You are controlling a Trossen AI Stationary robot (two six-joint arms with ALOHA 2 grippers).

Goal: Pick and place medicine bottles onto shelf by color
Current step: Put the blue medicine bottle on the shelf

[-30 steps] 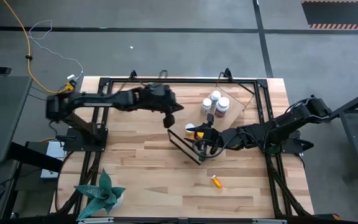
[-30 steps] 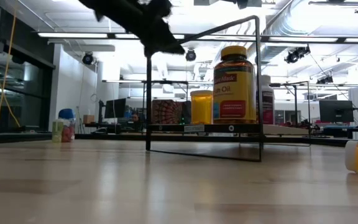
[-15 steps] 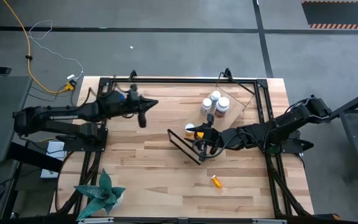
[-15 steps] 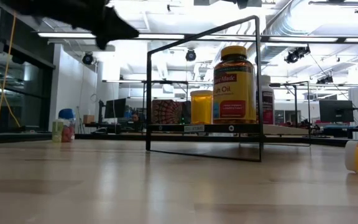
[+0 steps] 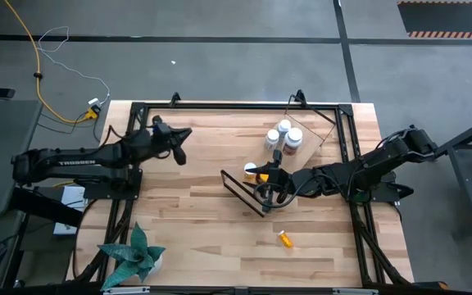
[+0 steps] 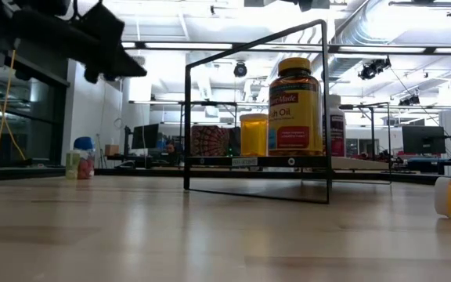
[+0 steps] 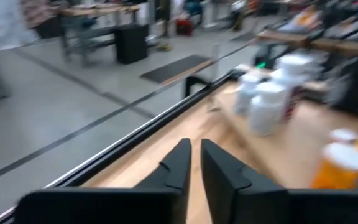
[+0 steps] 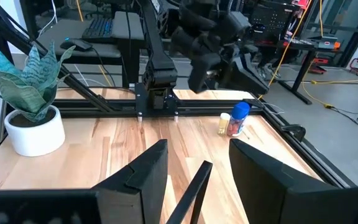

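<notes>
The shelf (image 5: 311,135) is a light board in a thin black wire frame (image 6: 186,117) at the table's middle right. White bottles (image 5: 283,135) stand on it, also in the left wrist view (image 7: 269,99). A big amber bottle with a yellow cap (image 6: 294,106) and a small yellow one (image 6: 253,133) stand on its low board. A small orange bottle (image 5: 285,238) lies on its side on the tabletop. My left gripper (image 5: 179,146) hangs shut and bare over the table's far left. My right gripper (image 8: 194,165) is open, its fingers either side of a thin frame bar (image 8: 194,186).
A blue-capped bottle and a small one beside it (image 8: 235,121) stand near the table's far left corner. A potted plant (image 5: 138,254) sits at the near left corner. A black rail frame (image 5: 236,105) runs round the tabletop.
My left gripper has drawn back from over the table's middle toward the left edge, keeping its height and tipping up from a downward slant to nearly level. It carries nothing. The bottles and the shelf have stayed put.
</notes>
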